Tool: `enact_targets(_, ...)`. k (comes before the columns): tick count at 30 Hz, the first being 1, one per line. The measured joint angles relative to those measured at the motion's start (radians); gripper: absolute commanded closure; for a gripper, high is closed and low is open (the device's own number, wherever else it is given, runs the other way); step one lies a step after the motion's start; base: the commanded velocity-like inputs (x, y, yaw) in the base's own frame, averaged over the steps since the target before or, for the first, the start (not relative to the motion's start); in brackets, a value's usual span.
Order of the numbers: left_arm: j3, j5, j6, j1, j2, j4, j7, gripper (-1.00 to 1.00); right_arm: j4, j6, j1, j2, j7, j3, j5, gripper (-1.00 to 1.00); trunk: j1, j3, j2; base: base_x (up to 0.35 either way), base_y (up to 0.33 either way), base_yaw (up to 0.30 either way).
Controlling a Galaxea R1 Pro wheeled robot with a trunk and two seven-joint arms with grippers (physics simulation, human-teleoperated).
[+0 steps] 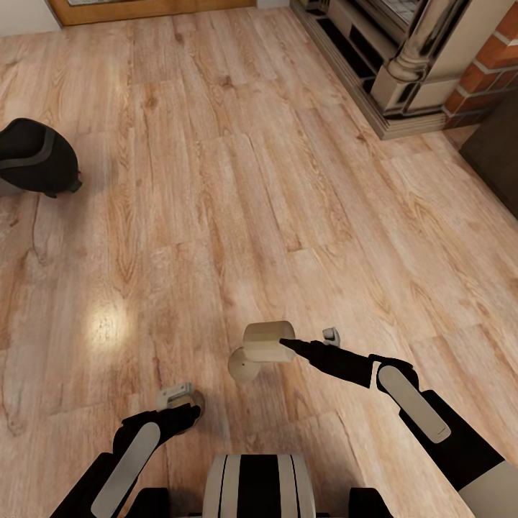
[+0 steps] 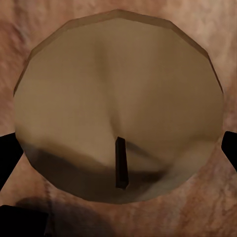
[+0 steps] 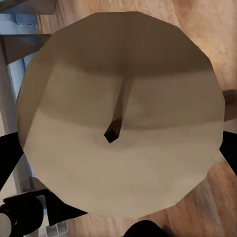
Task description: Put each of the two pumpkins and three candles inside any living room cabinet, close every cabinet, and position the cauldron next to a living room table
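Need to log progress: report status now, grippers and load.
Left gripper shut on squat beige candle. Right gripper shut on second beige candle. Black cauldron far left; wooden floor ahead.

The cauldron [image 1: 36,157] is cut off by the head view's left edge. The left gripper's [image 1: 183,400] candle is largely hidden beneath the gripper.

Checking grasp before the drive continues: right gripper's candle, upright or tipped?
Tipped. In the head view the candle in the right gripper lies sideways above the floor; the right wrist view faces its wick end.
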Motion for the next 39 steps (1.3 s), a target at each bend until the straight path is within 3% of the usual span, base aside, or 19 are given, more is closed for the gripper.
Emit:
enact_targets(9, 0.0, 0.0, 0.0, 0.0, 0.0, 0.0, 0.0, -1.0, 0.0, 0.0, 0.0, 0.0, 0.0, 0.0, 0.0, 1.0, 0.0, 0.0, 0.0, 0.0, 0.0, 0.0)
enact_targets(10, -0.001, 0.0, 0.0, 0.0, 0.0, 0.0, 0.0, 1.0, 0.0, 0.0, 0.0, 0.0, 0.0, 0.0, 0.0, 1.0, 0.0, 0.0, 0.0, 0.0, 0.0, 0.0)
enact_targets(32, 0.0, 0.001, -0.001, 0.0, 0.002, -0.005, 0.0, 1.0, 0.002, 0.0, 0.0, 0.0, -0.002, 0.0, 0.0, 1.0, 0.0, 0.0, 0.0, 0.0, 0.0, 0.0)
enact_targets(39, 0.0, 0.0, -0.001, 0.0, 0.004, -0.007, 0.0, 1.0, 0.001, 0.0, 0.0, 0.0, -0.005, 0.0, -0.002, 1.0, -0.003, 0.027, 0.002, 0.0, 0.0, 0.0)
